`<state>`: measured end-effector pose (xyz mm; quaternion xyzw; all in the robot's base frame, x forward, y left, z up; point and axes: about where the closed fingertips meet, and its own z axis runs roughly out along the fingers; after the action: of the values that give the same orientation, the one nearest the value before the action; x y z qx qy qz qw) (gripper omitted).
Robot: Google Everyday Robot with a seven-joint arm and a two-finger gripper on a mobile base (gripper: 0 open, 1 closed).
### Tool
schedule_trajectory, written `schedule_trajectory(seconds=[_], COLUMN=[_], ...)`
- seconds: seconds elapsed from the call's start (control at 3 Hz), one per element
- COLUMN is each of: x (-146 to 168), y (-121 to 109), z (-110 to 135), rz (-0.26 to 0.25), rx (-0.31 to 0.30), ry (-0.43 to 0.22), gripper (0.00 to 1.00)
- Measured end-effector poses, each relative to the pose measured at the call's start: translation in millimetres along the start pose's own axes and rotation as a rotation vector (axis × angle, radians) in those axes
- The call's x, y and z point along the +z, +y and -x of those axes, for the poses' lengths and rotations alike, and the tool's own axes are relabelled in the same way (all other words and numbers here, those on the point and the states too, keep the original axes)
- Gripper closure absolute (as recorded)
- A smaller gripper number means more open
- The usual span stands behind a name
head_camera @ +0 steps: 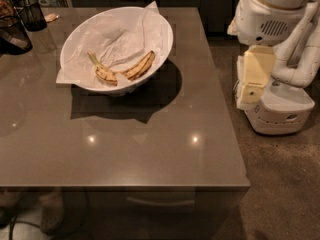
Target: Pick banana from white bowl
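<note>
The banana, yellow with brown speckles and a thin stem, lies in the white bowl on the crumpled white paper that lines it. The bowl stands at the back of the brown table, left of centre. My gripper, a cream-coloured piece at the end of the white arm, hangs past the table's right edge. It is well to the right of the bowl and touches nothing.
Two dark containers stand at the table's back left corner. White machinery stands on the floor right of the table. A drawer handle shows under the front edge.
</note>
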<state>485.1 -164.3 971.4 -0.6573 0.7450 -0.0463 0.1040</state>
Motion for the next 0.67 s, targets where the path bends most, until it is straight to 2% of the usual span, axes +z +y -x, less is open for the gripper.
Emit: schedule_trajectory(seconds=[0.33, 0.67], x=[0, -13], y=[-5, -25], z=[4, 28], rz=[-0.019, -0.043], rx=[-0.002, -0.021], ry=[-0.011, -0.059], gripper=[0.00, 0.00])
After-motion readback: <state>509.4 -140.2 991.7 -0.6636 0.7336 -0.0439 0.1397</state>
